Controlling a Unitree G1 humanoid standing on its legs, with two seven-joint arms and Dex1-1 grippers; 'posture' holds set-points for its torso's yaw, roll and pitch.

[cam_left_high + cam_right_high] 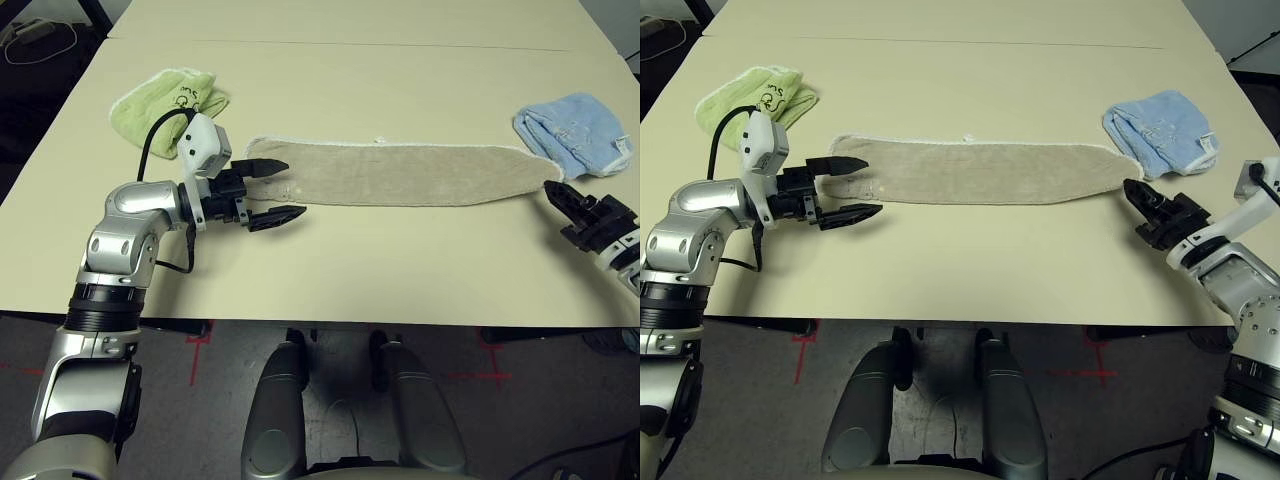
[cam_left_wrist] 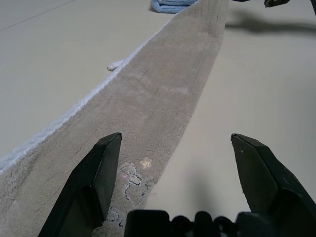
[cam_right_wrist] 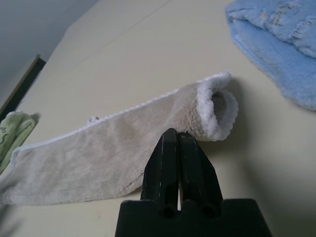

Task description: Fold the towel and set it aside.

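left hand [image 1: 268, 193] stands wide, its fingers straddling the left end of the towel [image 1: 400, 173] without gripping it. right hand [image 1: 1153, 208] has its fingers pressed together on the edge of the towel's curled right end, holding it. the towel lies as a long narrow strip across the tabletop [image 1: 400, 270], between the green towel [image 1: 165, 105] and the blue towel [image 1: 575, 132]. risk: the left hand closing on one layer only, or the right hand snagging the blue towel, would skew the fold.
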